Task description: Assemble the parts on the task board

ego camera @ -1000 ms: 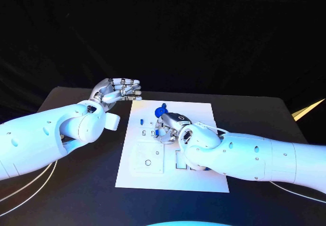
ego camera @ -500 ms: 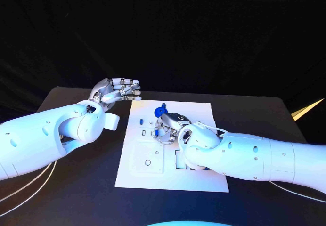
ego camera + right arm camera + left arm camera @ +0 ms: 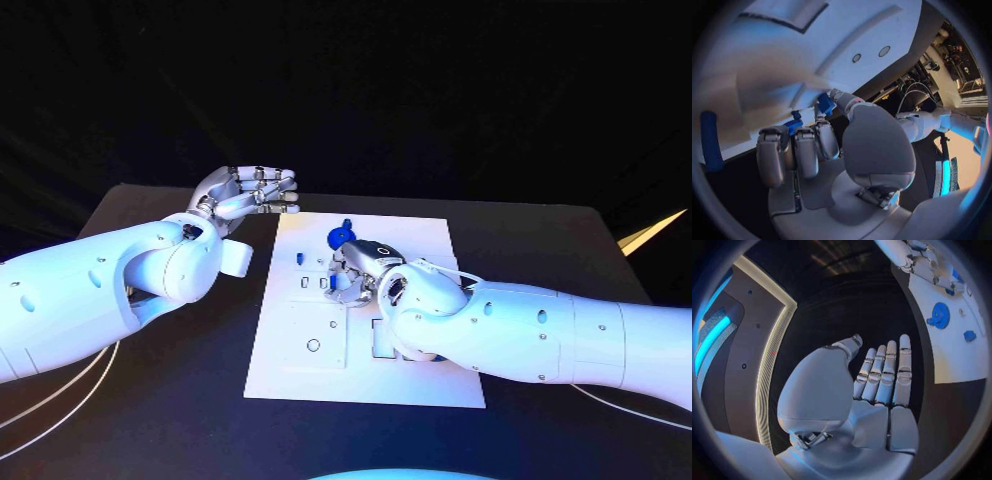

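Observation:
The white task board lies in the middle of the black table. A blue gear stands near its far edge, and a small blue piece sits to the gear's left. My right hand is low over the board's middle, fingers curled down, pinching a small blue part between thumb and finger above the board's surface. My left hand hovers off the board's far left corner, fingers straight and holding nothing. From the left wrist, the hand faces the gear and the board.
A long blue peg lies by the board's edge in the right wrist view. The board has rectangular recesses and small holes near its middle. A yellowish strip sits at the table's far right. Cables trail at the table's left.

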Controlling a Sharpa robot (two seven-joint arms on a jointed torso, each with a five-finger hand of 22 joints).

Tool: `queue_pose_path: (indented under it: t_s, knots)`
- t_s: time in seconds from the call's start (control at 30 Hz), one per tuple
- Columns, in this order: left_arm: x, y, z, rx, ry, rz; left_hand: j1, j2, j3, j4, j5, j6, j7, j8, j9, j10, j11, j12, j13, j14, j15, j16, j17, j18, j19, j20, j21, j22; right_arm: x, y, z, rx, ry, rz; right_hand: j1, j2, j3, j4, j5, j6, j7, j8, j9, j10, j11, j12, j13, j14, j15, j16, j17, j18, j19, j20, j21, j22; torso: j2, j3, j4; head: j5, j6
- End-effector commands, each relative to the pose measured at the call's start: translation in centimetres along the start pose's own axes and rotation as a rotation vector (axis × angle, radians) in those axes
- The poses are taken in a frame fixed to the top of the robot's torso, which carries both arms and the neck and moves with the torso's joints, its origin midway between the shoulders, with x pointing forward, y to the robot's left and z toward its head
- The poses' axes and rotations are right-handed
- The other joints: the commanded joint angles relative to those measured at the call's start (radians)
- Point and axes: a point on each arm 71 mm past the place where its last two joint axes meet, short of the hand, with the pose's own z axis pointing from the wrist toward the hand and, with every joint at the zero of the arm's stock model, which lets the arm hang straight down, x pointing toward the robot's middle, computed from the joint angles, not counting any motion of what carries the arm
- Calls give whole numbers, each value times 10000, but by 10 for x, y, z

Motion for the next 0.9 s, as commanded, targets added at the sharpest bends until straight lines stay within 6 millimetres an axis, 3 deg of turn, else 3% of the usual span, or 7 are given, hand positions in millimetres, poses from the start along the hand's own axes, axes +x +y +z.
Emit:
queue_pose_path:
  t_s: [0.03, 0.2, 0.43, 0.57, 0.7, 0.8, 0.9]
  knots:
    - [1, -1, 0, 18, 41, -23, -319, -76, 161, 27, 138, 77, 315, -192, 139, -44, 35, -68, 142, -71, 35, -85, 191, 175, -129, 6, 172, 84, 1, 0, 0, -60, -9, -6, -36, -98, -326, 100, 59, -212, 38, -169, -158, -284, 35, -129, 875, 1096, 22, 136, 2737, -310, 939, 198, 21, 2632, 7, 5, -1, -2, -3]
    - [1, -1, 0, 15, 36, -21, -325, -76, 162, 26, 138, 77, 315, -196, 138, -47, 36, -69, 142, -70, 36, -89, 201, 175, -136, 8, 174, 84, 0, 0, -1, -95, -61, 30, 159, -118, -738, 153, 78, -291, 75, -284, -238, -337, 70, -186, 824, 1096, 56, 136, 2737, -302, 927, 238, -11, 2617, 2, 3, 1, -11, -8]
    - [0, 0, 0, 12, 23, -15, -324, -76, 165, 22, 138, 78, 314, -197, 138, -47, 35, -69, 142, -70, 36, -90, 206, 175, -141, 9, 174, 83, -2, -1, -2, -161, -248, 146, 460, 22, -1394, 359, 98, -321, 108, -417, -343, -378, 101, -223, 779, 1096, 85, 136, 2737, -299, 923, 272, -25, 2612, 2, 3, 4, -21, -12]
    - [0, 0, 0, 10, 22, -14, -324, -76, 165, 22, 138, 78, 314, -197, 138, -47, 35, -69, 142, -70, 36, -90, 206, 175, -141, 9, 174, 83, -5, -1, -5, -315, -552, 296, 807, 146, -2069, 642, 118, -394, 155, -581, -455, -405, 144, -237, 750, 1096, 120, 136, 2737, -292, 912, 304, -55, 2599, 0, 7, 7, -33, -3]
    - [-2, 0, 1, -24, -35, 77, -323, -79, 165, 18, 138, 78, 315, -199, 138, -46, 34, -68, 142, -69, 36, -91, 211, 175, -146, 10, 174, 82, -14, -5, -12, -748, -1052, 667, 1669, 256, -3468, 1531, 181, -785, 341, -1120, -705, -523, 308, -322, 637, 1096, 258, 136, 2737, -279, 891, 420, -116, 2574, -21, 7, -14, -4, 12]
    - [-4, 2, 1, -173, 65, 339, -413, -117, 152, 33, 137, 78, 292, -234, 133, 328, -53, 89, 224, 362, -91, 204, 449, 207, 83, -76, 391, 174, -27, -9, -18, -1338, -1397, 1171, 1805, 271, -3636, 1572, 195, -885, 379, -1247, -751, -577, 340, -372, 586, 1096, 284, 136, 2737, -237, 820, 444, -299, 2485, -34, 15, -30, 35, 69]
    - [-4, 5, 1, -539, 415, 809, -804, -205, -33, 295, 138, 3, 288, -138, 181, 508, -133, 423, 333, 950, -270, 960, 1002, 193, 528, -263, 873, 406, -42, -17, -25, -1861, -1503, 1899, 2127, 527, -3535, 1549, 181, -855, 370, -1323, -773, -911, 334, -724, 284, 1034, 280, 20, 2515, -63, 518, 455, -1062, 2113, -52, 19, -41, 22, 108]
